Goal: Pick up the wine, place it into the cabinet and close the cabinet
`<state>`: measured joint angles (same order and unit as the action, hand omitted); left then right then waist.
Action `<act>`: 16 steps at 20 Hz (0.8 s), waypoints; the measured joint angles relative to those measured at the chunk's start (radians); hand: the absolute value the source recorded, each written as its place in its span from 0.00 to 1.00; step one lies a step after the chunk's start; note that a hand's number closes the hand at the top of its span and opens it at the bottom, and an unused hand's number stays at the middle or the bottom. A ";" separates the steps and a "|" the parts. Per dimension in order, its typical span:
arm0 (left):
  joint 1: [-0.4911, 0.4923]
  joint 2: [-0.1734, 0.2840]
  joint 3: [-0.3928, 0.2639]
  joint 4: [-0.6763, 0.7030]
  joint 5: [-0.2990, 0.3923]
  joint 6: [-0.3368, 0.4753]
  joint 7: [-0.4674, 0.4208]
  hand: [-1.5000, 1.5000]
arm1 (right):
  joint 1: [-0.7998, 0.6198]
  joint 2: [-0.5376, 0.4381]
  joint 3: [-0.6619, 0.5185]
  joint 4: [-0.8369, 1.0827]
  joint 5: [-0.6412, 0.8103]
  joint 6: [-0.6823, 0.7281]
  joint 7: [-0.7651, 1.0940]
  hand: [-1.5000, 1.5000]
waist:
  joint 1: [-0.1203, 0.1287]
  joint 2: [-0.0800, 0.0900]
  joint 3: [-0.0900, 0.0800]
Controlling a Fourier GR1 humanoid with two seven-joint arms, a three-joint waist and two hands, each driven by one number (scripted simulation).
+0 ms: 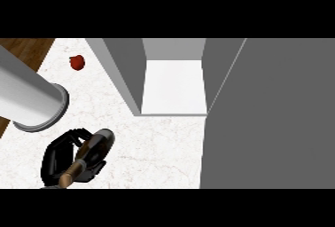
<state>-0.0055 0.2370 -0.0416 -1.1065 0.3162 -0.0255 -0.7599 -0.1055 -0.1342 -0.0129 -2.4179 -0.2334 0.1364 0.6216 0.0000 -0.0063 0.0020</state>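
On the pale marbled bench [157, 146], the left robot hand [62, 155] shows near the lower left corner of the view, its black fingers curled round the wine bottle [88, 153], with most of the bottle in plain view in front of the hand. The bottle lies tilted, its dark body pointing up and to the right toward the cabinet, and its brown neck [68, 175] sticking out below the hand toward the lower edge of the view. Whether the bottle touches the bench or is held just above it cannot be told from this view. The cabinet [173, 75] stands at the far side of the bench, with its inside open to view: a white floor between grey walls. Its open door [268, 115] fills the right side of the view as a broad grey panel. A large white cylinder with a grey rim [29, 99] comes in from the left edge, above the robot hand and apart from it. A small red thing [77, 62] lies near the far left corner of the bench, close to the bench's edge where brown wooden flooring [23, 48] shows beyond. The right robot hand does not show.
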 measured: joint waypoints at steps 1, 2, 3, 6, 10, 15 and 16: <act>0.021 0.011 -0.001 -0.044 -0.001 0.000 0.006 1.00 | 0.008 0.004 0.001 0.001 0.000 0.003 -0.008 0.00 | 0.001 0.000 0.000; 0.035 0.014 -0.002 -0.086 -0.002 0.005 0.018 1.00 | -0.001 -0.003 -0.011 0.002 -0.001 0.004 -0.002 0.00 | 0.001 0.001 0.000; 0.043 0.015 -0.001 -0.114 0.009 -0.004 0.031 1.00 | -0.005 -0.007 -0.020 0.000 -0.003 0.004 0.005 0.00 | 0.000 0.001 -0.001; 0.079 0.009 -0.022 -0.241 0.035 -0.016 0.096 1.00 | -0.013 0.000 -0.004 0.001 -0.003 -0.003 0.014 0.00 | 0.002 0.001 -0.001; 0.127 0.008 -0.059 -0.435 0.053 0.001 0.223 1.00 | -0.017 0.001 -0.021 0.009 -0.004 0.003 0.001 0.00 | 0.003 0.001 -0.001; 0.131 -0.005 -0.117 -0.621 0.026 0.074 0.387 1.00 | -0.023 0.000 -0.027 0.007 -0.009 0.004 0.011 0.00 | -0.001 0.002 -0.001; 0.131 -0.014 -0.135 -0.651 0.010 0.099 0.416 1.00 | -0.009 0.002 -0.023 0.004 -0.011 0.007 0.013 0.00 | -0.003 0.001 -0.001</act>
<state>0.1253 0.2233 -0.1768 -1.7571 0.3257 0.0734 -0.3442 -0.1149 -0.1320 -0.0363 -2.4141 -0.2443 0.1438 0.6342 -0.0034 -0.0049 0.0011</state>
